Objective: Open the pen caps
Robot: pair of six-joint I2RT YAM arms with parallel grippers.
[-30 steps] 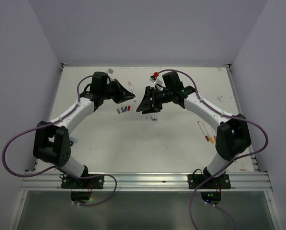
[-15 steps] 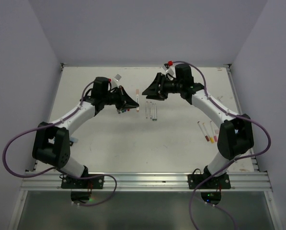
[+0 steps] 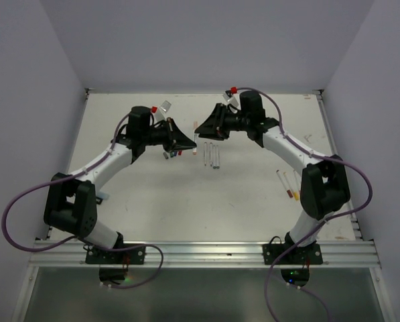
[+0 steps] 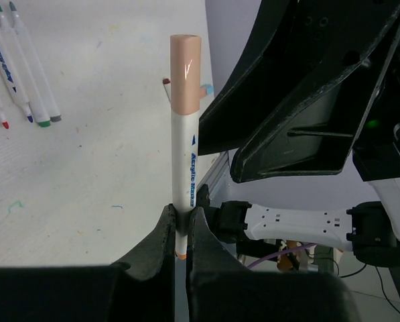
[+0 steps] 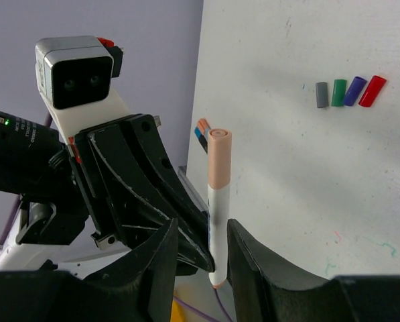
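Four loose caps (image 5: 339, 92), four uncapped pens (image 4: 35, 70) — several capped pens (image 4: 186, 154).

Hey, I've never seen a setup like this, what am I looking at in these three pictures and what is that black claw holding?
These are two robot arms, a left arm and a right arm, bolted to a white table. The wide picture looks down from above and behind them; the other two come from a camera on each wrist. The left gripper is clamped on a white pen with a peach cap. The right gripper has its jaws open on either side of that pen. On the table lie four loose caps, some uncapped pens and a few more pens.
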